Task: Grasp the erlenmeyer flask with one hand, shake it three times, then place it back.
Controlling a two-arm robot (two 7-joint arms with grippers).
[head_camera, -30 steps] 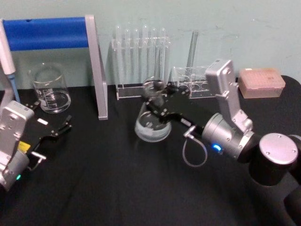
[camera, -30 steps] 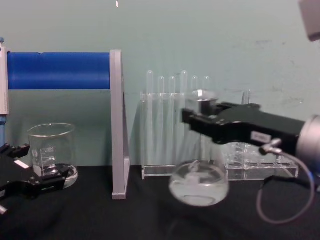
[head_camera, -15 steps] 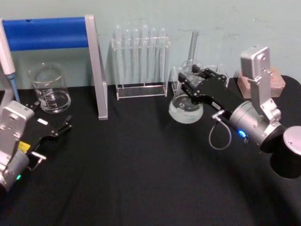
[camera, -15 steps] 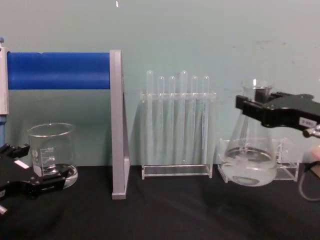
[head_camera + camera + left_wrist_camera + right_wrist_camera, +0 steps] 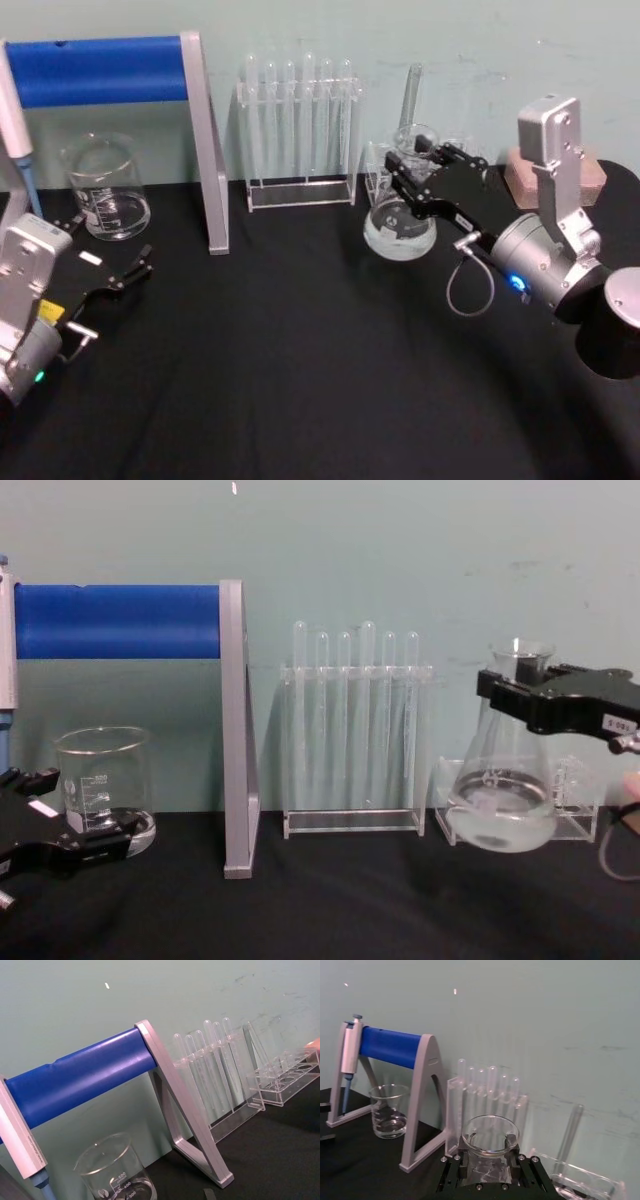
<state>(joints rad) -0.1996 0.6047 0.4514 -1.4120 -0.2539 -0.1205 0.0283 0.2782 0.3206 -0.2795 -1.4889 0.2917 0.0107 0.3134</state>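
**Flask upright in the right jaws, well above the surface**

The right jaws are closed on the neck of the flask (image 5: 503, 800), just under its flared rim. They lie level while the flask's long axis runs straight up and down, so the grip crosses the neck at a right angle. The wide base hangs below and seems to hold a little clear liquid.

In the head view the right arm (image 5: 540, 265) reaches in from 4 o'clock, and the flask sits at the 10 o'clock end of the jaws. That puts it at about 2 o'clock from the middle of the surface (image 5: 300, 350). It is just in front of the low rack (image 5: 575, 815), and the tube rack (image 5: 350, 730) is near at its 9 o'clock. The base is clearly lifted off the surface, not touching it.

The left arm (image 5: 30, 300) is parked at 8 o'clock, well apart from the flask. The left jaws are spread wide and hold nothing. They point toward the beaker (image 5: 105, 190) beside the stand (image 5: 100, 70).

The right arm is by far the nearer and already has the grip, so the job looks to be its alone. How many shakes are done cannot be read from here. With the flask upright but still high, the placing step does not look close yet. That move turns on keeping the axis vertical and going straight down, so the base lands flat. The jaws should then part and back out toward 4 o'clock, away from the low rack. A tilt could set the flask down on its edge or slop the liquid
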